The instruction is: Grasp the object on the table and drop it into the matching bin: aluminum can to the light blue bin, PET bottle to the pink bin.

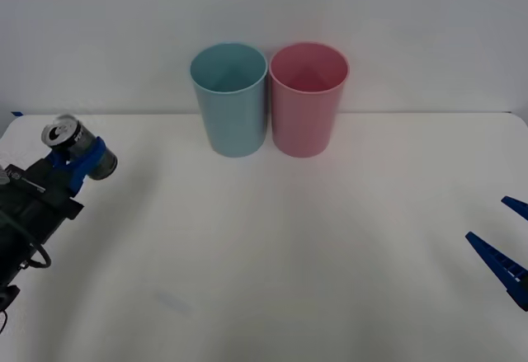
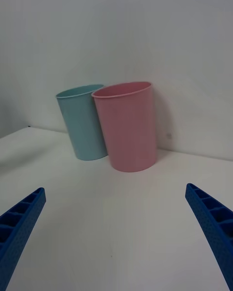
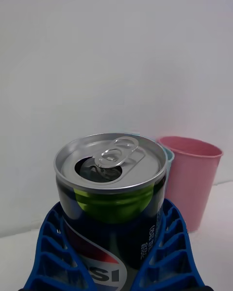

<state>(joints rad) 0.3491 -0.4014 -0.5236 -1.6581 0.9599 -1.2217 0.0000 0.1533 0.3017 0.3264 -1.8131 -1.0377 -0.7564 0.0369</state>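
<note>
Background: a plain, pale grey-white wall (image 1: 396, 16) spans the far side of the scene from left to right, unbroken and without fixtures. It meets the counter (image 1: 330, 296) in a straight horizontal line. A small blue scrap (image 1: 15, 113), too small to identify, sits at the far left, right where this line reaches the counter's corner. In the right wrist view a small dark mark (image 2: 168, 136) lies low on the wall, just above the counter's far edge. A faint greyish smudge (image 1: 173, 301) shows on the near left part of the counter surface, well apart from the blue scrap.
</note>
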